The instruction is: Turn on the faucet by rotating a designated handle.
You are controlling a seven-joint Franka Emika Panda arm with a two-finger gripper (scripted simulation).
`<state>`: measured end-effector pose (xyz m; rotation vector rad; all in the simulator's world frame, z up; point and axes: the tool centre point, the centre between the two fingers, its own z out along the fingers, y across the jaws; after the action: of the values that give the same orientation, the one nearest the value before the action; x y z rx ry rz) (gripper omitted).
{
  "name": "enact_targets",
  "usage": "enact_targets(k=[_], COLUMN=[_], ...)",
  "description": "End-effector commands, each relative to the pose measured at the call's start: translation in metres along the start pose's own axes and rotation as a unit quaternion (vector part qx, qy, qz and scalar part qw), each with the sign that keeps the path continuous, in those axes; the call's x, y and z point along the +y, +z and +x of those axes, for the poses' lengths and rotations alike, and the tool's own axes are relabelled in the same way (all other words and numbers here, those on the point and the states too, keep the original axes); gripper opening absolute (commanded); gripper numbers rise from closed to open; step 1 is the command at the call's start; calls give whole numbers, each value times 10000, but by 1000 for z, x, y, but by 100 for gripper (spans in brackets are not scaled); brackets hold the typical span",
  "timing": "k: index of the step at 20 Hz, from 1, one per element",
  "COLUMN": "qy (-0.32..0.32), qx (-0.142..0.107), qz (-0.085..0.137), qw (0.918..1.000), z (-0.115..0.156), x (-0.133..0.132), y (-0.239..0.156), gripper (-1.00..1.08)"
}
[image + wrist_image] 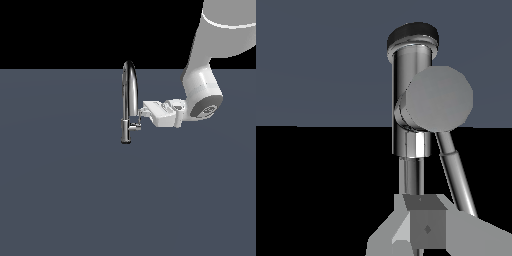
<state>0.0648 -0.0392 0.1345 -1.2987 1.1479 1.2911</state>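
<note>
Slate-grey floor fills the lower part of the exterior view, flat and unmarked, and meets a plain black backdrop along a straight horizon above. No walls or furniture show.

Counted from the exterior view's left to its right: one faucet, one handle, one gripper, one white arm.

The faucet stands upright on the floor just left of the picture's middle, a slim chrome pipe rising from a short round base and bending over at the top into a narrow arch that comes back down on the 3 o'clock side. The handle juts from the lower body toward 3 o'clock, a short stub with a thin lever on it.

The gripper reaches in level from 3 o'clock, its tip just beside the spout's falling end and just above the handle. Whether it touches either cannot be told. The arm comes down from 1 o'clock and bends at a round joint into the wrist.

In the wrist view the faucet body fills the middle, with the round end of the handle stub facing the camera and the thin lever slanting away from it. The grey gripper sits close against the camera; how far its fingers are parted, and whether they hold anything, cannot be told.
</note>
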Motion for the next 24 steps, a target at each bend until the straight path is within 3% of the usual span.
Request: enact_targets(k=[1,4,20,22,24], qy=[2,-6,0,-108,-83], qx=[-6,-15,-7,-21,-18], qz=[-10,-29,-10,-67,-54], qw=[10000,10000,10000,9999,9999], z=[-4,-3,20,8,23], x=[8,6,57,46,51], y=[-3,3,-3,5,3], gripper=[-100,-100,-100,-100,-100])
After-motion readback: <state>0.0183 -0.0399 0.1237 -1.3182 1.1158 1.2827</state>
